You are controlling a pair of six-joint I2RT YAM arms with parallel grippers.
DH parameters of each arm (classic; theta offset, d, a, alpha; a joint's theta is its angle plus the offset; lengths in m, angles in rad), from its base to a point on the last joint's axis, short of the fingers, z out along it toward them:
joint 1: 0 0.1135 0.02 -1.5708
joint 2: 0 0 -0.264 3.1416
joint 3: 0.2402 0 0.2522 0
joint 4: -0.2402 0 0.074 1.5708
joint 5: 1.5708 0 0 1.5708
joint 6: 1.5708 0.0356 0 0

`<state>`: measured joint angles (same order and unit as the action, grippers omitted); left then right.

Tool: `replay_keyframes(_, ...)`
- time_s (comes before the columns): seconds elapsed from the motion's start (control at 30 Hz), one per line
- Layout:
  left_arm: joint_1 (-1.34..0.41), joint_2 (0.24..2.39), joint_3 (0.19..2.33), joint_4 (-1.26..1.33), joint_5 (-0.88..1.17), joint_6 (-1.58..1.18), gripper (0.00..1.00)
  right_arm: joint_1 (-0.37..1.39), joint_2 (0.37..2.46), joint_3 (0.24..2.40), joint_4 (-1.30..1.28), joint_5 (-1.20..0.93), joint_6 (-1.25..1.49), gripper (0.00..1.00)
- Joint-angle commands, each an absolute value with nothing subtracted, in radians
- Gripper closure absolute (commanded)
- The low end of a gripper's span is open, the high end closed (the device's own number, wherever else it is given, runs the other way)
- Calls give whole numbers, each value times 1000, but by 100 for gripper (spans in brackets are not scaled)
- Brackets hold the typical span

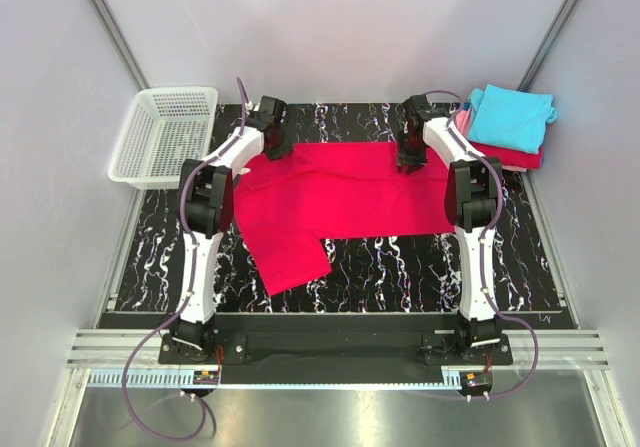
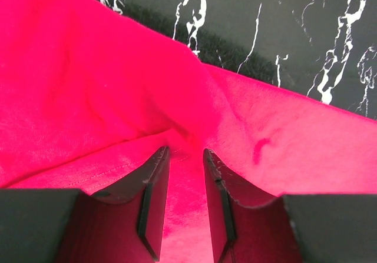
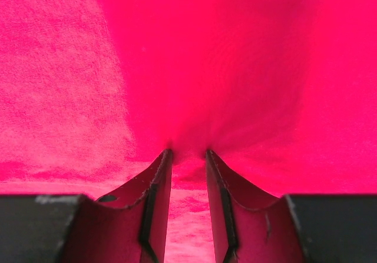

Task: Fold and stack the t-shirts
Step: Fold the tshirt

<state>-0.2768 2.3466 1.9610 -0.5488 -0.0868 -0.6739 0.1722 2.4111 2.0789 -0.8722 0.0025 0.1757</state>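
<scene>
A crimson-red t-shirt [image 1: 340,192] lies spread on the black marbled table, with one part [image 1: 290,252] reaching toward the near edge. My left gripper [image 1: 275,147] is at its far left corner. In the left wrist view its jaws [image 2: 185,151] stand narrow, with a ridge of red cloth [image 2: 118,98] drawn in between them. My right gripper [image 1: 410,162] is at the far right corner. Its jaws [image 3: 188,152] stand part open over the cloth [image 3: 235,69], and creases fan out from the tips. A folded turquoise shirt [image 1: 510,117] tops a stack with pink [image 1: 463,119] and red [image 1: 515,157] ones.
A white mesh basket [image 1: 165,132] stands at the far left, partly off the table. The folded stack sits at the far right corner, close behind the right arm. Bare table [image 1: 420,267] shows in front of the shirt. Grey walls close in the sides and back.
</scene>
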Motion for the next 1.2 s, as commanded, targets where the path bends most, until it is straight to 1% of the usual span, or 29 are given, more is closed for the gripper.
replay_keyframes(0.0, -279, 2359, 2020, -548, -104, -666, 69, 184, 2365, 2062, -874, 26, 164, 64)
replay_keyframes(0.1, -284, 2362, 2025, -561, -123, -657, 74, 184, 2368, 2062, -874, 29, 166, 64)
replay_keyframes(0.2, -287, 2364, 2028, -572, -138, -647, 75, 184, 2370, 2065, -876, 26, 167, 64)
replay_keyframes(0.27, -287, 2373, 2037, -577, -141, -640, 67, 186, 2368, 2065, -874, 25, 170, 64)
replay_keyframes(0.33, -287, 2379, 2046, -584, -146, -637, 62, 184, 2368, 2068, -876, 26, 170, 64)
replay_keyframes(0.47, -287, 2396, 2062, -592, -146, -635, 63, 184, 2370, 2071, -874, 28, 169, 64)
replay_keyframes(0.53, -287, 2404, 2066, -595, -143, -637, 67, 186, 2370, 2069, -874, 31, 169, 64)
replay_keyframes(0.57, -287, 2407, 2068, -597, -141, -637, 74, 186, 2370, 2069, -874, 34, 167, 64)
replay_keyframes(0.6, -288, 2410, 2069, -597, -138, -637, 78, 184, 2372, 2069, -874, 34, 167, 64)
replay_keyframes(0.67, -288, 2410, 2069, -598, -140, -638, 91, 184, 2372, 2068, -876, 35, 167, 64)
replay_keyframes(0.7, -288, 2408, 2068, -601, -140, -638, 100, 184, 2375, 2068, -874, 35, 169, 64)
replay_keyframes(0.83, -296, 2384, 2049, -607, -149, -634, 100, 184, 2375, 2062, -874, 35, 175, 64)
replay_keyframes(0.97, -307, 2314, 2000, -609, -167, -623, 100, 186, 2365, 2053, -874, 35, 183, 65)
replay_keyframes(1.17, -353, 2194, 1830, -609, -210, -626, 100, 184, 2349, 2043, -876, 43, 190, 65)
